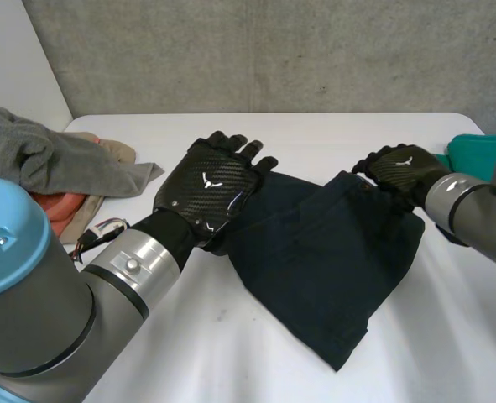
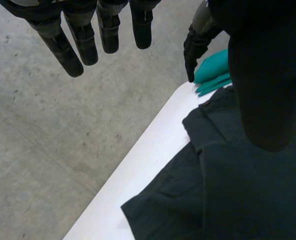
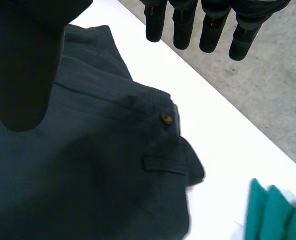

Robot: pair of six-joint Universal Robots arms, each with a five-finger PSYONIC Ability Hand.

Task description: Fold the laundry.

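Navy woven shorts [image 1: 323, 260] lie creased on the white table [image 1: 231, 353].

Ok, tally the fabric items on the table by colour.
Dark navy garment: 1
Grey garment: 1
Beige garment: 1
Orange garment: 1
Teal cloth: 1
Total: 5

Head view: high, looking down at table [image 1: 231, 353]. Wrist views: close, sharing dark garment [image 1: 315, 260].

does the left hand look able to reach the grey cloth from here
Probably yes: the left hand is open, holding nothing, and only bare table separates it from the grey cloth close beside it.
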